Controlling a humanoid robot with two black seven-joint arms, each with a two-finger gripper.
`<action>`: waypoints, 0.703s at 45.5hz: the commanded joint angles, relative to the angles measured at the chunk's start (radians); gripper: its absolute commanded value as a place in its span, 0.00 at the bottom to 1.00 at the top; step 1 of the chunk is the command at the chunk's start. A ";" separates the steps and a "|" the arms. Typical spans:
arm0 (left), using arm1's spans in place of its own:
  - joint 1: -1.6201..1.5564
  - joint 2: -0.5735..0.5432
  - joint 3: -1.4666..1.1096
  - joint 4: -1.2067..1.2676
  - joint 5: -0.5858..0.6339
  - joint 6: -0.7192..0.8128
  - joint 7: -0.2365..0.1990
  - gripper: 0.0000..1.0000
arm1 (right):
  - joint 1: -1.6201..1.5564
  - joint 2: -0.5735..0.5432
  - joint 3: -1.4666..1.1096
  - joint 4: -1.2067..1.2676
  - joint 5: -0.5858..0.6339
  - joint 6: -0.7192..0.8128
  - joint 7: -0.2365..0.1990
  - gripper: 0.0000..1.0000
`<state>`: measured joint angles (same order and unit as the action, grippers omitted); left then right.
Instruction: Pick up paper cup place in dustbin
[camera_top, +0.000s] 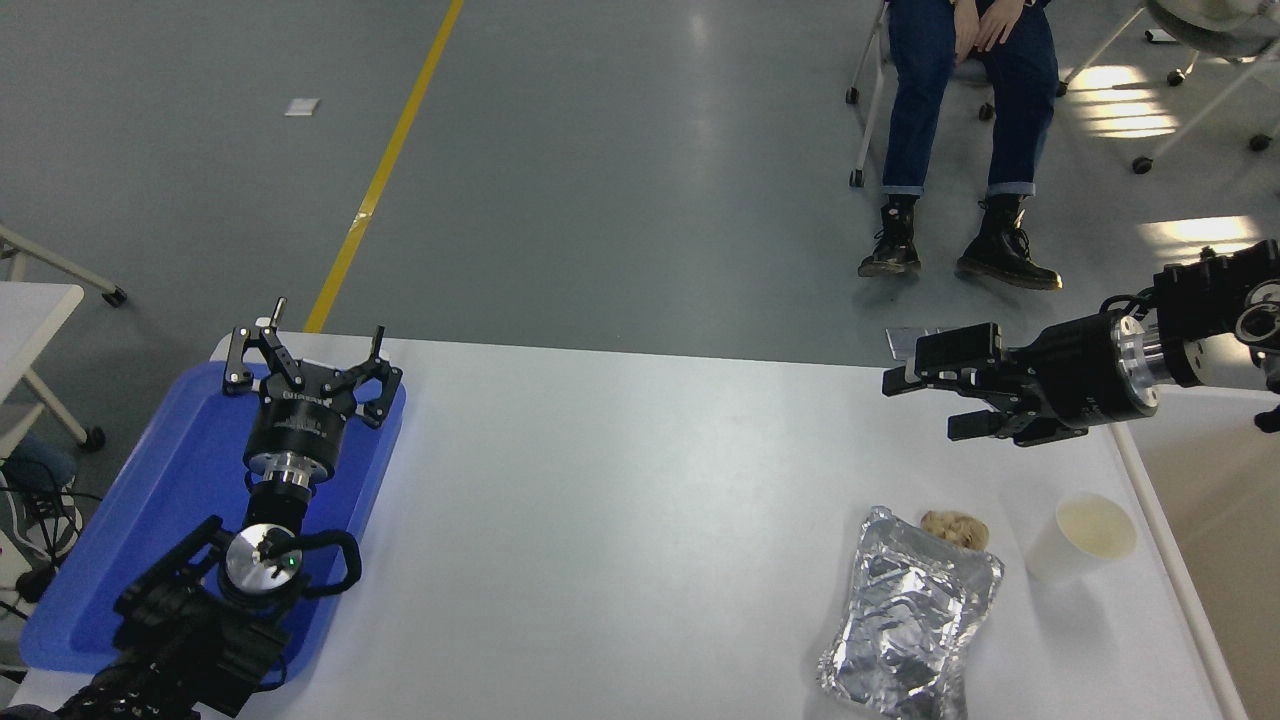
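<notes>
- While the small plain white paper cup stands upright and untouched near the right edge of the white worktop, the right end effector hovers above the far right part of the worktop, pointing left, its fingers spread and nothing between them.
- Relative to that end effector, the cup sits nearer the robot and to its right, well apart; the open rim faces up, so a grasp on the side wall looks feasible.
- Just to the left of the cup lies a crinkled silver foil bag with a beige crumpled lump at its top end. Judgement: the approach should come from the cup's far or right side to avoid the bag.
- Beyond the worktop's right edge, below the right arm, the large rectangular dustbin with white rim waits close to the cup, keeping the transfer short.
- Parked over the blue flat tray at lower left, the left end effector has its fingers spread and empty.
</notes>
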<state>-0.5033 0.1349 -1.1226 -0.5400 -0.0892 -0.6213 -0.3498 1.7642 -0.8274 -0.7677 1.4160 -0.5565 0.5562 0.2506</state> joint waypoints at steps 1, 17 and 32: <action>0.000 0.000 0.000 0.000 0.000 0.000 0.000 1.00 | 0.190 -0.010 -0.200 0.147 -0.057 0.007 -0.001 1.00; 0.000 0.000 0.000 0.000 0.002 0.000 0.000 1.00 | 0.374 0.062 -0.393 0.245 -0.057 0.056 -0.001 1.00; 0.000 0.000 0.000 0.000 0.002 0.000 0.002 1.00 | 0.508 0.145 -0.397 0.287 -0.002 0.177 -0.002 1.00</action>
<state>-0.5032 0.1350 -1.1229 -0.5400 -0.0876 -0.6213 -0.3487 2.1731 -0.7308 -1.1375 1.6708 -0.5961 0.6478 0.2491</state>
